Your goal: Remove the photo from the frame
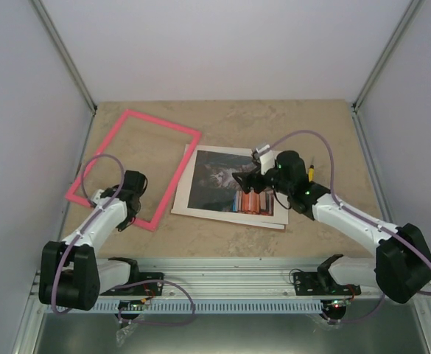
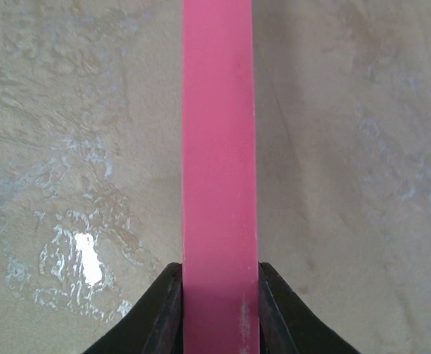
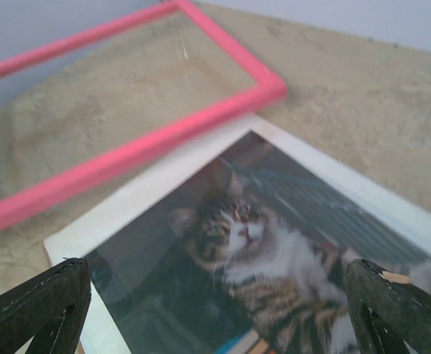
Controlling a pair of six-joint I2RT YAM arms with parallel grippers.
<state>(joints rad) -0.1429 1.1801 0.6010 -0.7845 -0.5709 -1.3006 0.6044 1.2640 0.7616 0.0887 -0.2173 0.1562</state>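
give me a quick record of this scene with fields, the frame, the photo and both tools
frame: pink, no photo in it, held a little above the left part of the table, which shows through it
photo: cat picture with a white border, flat on the table, beside the frame on its right
left tool: shut on the frame's near bar
right tool: open, over the photo, holding nothing
task state: photo is out of the frame

no legible text, no labels or numbers (photo point(image 3: 274, 243) included)
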